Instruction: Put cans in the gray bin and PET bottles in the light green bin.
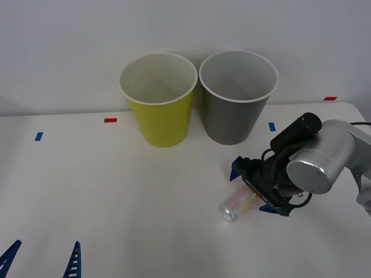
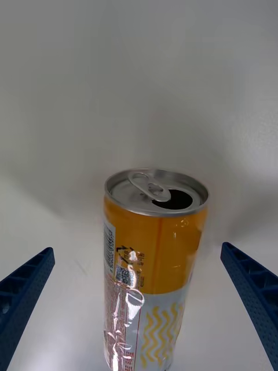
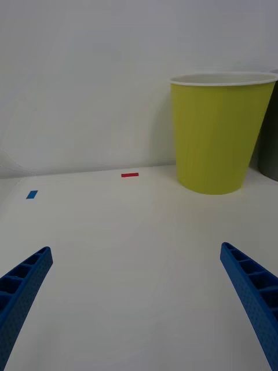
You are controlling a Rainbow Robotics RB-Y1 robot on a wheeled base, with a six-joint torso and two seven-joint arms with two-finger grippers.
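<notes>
Fingers of the right gripper [image 1: 255, 189] spread wide around the can [image 1: 238, 205] lying on the tabletop [image 1: 116, 208], before the gray bin [image 1: 236, 98] and light green bin [image 1: 159, 101]. Right wrist view: blue fingers [image 2: 23, 290] flank the can [image 2: 150, 272], untouching. Left wrist view: left gripper [image 3: 139, 307] open, parked high over the tabletop.

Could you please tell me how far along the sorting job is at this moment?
Nothing is sorted yet. In hand: the open right gripper straddles the can lying on the table, not yet closed. Left: grasp it and drop it in the gray bin. The left gripper waits open nearby.
</notes>
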